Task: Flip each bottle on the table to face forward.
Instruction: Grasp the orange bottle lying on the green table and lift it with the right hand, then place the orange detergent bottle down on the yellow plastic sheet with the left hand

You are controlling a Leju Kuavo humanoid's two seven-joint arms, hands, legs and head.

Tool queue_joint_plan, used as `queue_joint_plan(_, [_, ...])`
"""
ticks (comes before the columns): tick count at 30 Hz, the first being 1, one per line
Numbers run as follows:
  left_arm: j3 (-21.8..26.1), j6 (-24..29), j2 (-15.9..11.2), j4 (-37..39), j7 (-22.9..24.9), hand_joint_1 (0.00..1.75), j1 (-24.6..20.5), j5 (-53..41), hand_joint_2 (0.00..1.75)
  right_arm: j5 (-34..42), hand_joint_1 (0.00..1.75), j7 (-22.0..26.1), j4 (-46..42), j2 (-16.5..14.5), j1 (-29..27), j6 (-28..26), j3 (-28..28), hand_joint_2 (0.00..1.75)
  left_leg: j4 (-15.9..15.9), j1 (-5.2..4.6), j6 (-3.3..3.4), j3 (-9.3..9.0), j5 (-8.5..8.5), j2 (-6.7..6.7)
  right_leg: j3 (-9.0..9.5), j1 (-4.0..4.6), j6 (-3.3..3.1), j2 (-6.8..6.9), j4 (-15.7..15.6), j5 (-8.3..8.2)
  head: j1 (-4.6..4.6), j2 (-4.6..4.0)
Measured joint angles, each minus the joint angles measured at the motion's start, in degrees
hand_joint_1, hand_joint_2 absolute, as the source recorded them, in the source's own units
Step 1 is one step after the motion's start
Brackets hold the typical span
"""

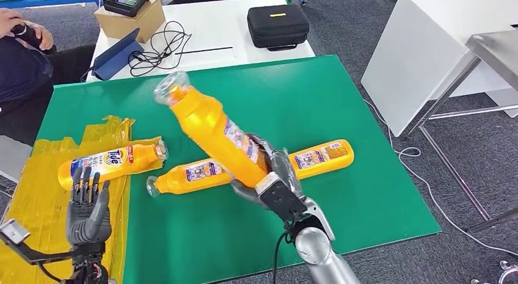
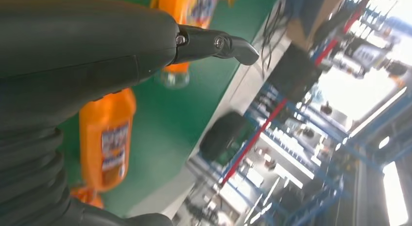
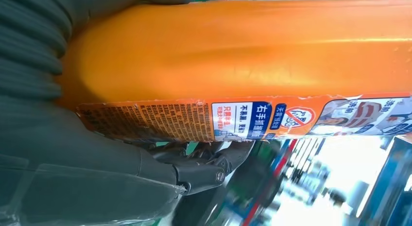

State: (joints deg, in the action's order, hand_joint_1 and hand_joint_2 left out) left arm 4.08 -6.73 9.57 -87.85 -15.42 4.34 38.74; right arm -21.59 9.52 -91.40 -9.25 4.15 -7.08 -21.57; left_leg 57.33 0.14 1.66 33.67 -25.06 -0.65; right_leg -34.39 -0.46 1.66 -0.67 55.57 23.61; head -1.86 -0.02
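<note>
My right hand [image 1: 273, 181] grips the base of an orange bottle [image 1: 214, 130] and holds it tilted in the air above the green mat [image 1: 317, 94], clear cap pointing up and away. Up close, the right wrist view has this held bottle [image 3: 233, 51] with its label edge showing. Three more orange bottles lie on their sides: one with a Tide label [image 1: 110, 163] at the left, one [image 1: 189, 176] in the middle, and one [image 1: 324, 157] to the right behind my hand. My left hand [image 1: 88, 207] is open, fingers up, just short of the Tide bottle.
Crumpled yellow plastic [image 1: 36, 204] covers the mat's left side. Behind the mat a white table [image 1: 214, 27] carries a black case [image 1: 278, 25], a cardboard box [image 1: 131, 18] and cables. A person [image 1: 24, 58] sits at far left. A white cabinet [image 1: 440, 46] stands to the right.
</note>
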Motion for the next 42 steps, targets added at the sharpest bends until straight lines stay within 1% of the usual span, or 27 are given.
queue_joint_plan(4, [-3.6,-0.5,0.0,-0.6,0.1,0.00,-0.1,0.6,1.75,-1.9,1.75,0.0,0.0,0.1,-1.3,-1.5,1.7,1.75,0.0,-0.04,0.02,0.02,-0.02,0.07,-0.02,-0.05,0.02,-0.04,0.0,-0.01,0.03,0.00])
queue_joint_plan(6, [-5.7,-1.0,0.0,-0.9,0.3,0.00,-0.3,1.0,1.75,-4.1,1.75,-0.4,1.5,-0.1,-0.4,-2.1,1.7,1.75,0.0,-0.04,0.02,0.05,-0.01,0.06,-0.03,-0.05,0.02,-0.03,0.0,-0.01,0.03,0.00])
queue_joint_plan(8, [-7.9,-1.9,-0.1,-0.8,0.8,0.00,-1.0,1.8,1.75,-7.3,1.75,-1.7,4.9,-0.8,2.0,-2.2,0.9,1.75,0.0,-0.03,0.01,0.06,0.01,0.07,-0.04,-0.02,0.01,-0.03,0.0,-0.02,0.02,0.00])
queue_joint_plan(10, [-10.2,-2.4,-0.1,-0.5,1.3,0.00,-2.4,2.9,1.75,-9.8,1.75,-2.9,10.2,-2.4,5.3,-2.3,-0.7,1.75,0.0,0.00,0.00,0.05,0.06,0.08,-0.05,0.01,-0.01,-0.03,0.0,-0.05,0.03,0.00])
queue_joint_plan(13, [-12.8,-2.6,-0.1,0.1,2.0,0.00,-4.2,4.5,1.75,-11.3,1.75,-4.1,18.6,-5.1,10.2,-2.2,-3.5,1.75,0.0,0.07,-0.03,0.03,0.17,0.07,-0.05,0.06,-0.03,-0.02,0.0,-0.06,0.04,0.00])
queue_joint_plan(17, [-14.4,-3.0,-0.1,0.6,2.9,0.00,-5.6,6.4,1.75,-12.1,1.75,-5.0,28.0,-7.9,15.5,-1.6,-6.1,1.75,0.0,0.11,-0.07,0.06,0.22,0.07,-0.07,0.08,-0.03,-0.02,0.1,-0.06,0.02,0.00])
queue_joint_plan(22, [-14.6,-3.0,-0.2,1.2,3.4,0.00,-7.1,7.9,1.75,-12.3,1.75,-6.2,36.4,-10.2,21.1,-2.1,-8.6,1.75,0.0,0.10,-0.06,0.10,0.22,0.06,-0.10,0.06,-0.02,-0.01,0.1,-0.06,0.02,0.00])
queue_joint_plan(27, [-14.0,-2.6,-0.4,1.2,3.5,0.00,-7.3,8.5,1.75,-14.4,1.75,-9.4,39.3,-11.0,23.8,-3.1,-12.5,1.75,0.0,0.09,-0.06,0.15,0.21,0.06,-0.12,0.05,-0.02,-0.01,0.1,-0.06,0.02,0.00])
queue_joint_plan(31, [-12.4,-2.3,-0.5,1.1,3.5,0.00,-6.4,8.5,1.75,-17.8,1.75,-12.7,39.6,-11.2,24.4,-3.1,-17.0,1.75,0.0,0.08,-0.05,0.17,0.21,0.07,-0.16,0.04,-0.02,-0.01,0.1,-0.05,0.02,0.00])
queue_joint_plan(33, [-11.5,-2.3,-0.5,1.0,3.5,0.00,-6.0,8.2,1.75,-19.4,1.75,-13.5,39.6,-11.4,24.2,-3.1,-19.4,1.75,0.0,0.09,-0.05,0.18,0.20,0.07,-0.19,0.05,-0.03,-0.01,0.1,-0.04,0.03,0.00])
queue_joint_plan(38, [-10.6,-2.2,-0.5,1.0,3.7,0.00,-5.5,8.0,1.75,-20.1,1.75,-13.6,39.6,-11.6,23.7,-2.9,-22.7,1.75,0.0,0.09,-0.06,0.21,0.21,0.05,-0.22,0.05,-0.04,-0.01,0.1,-0.03,0.02,0.00])
queue_joint_plan(42, [-10.2,-2.3,-0.5,0.9,3.8,0.00,-5.4,7.9,1.75,-20.2,1.75,-13.6,39.6,-11.8,23.5,-2.8,-23.7,1.75,0.0,0.09,-0.06,0.21,0.21,0.06,-0.23,0.05,-0.04,-0.01,0.1,-0.04,0.01,0.00])
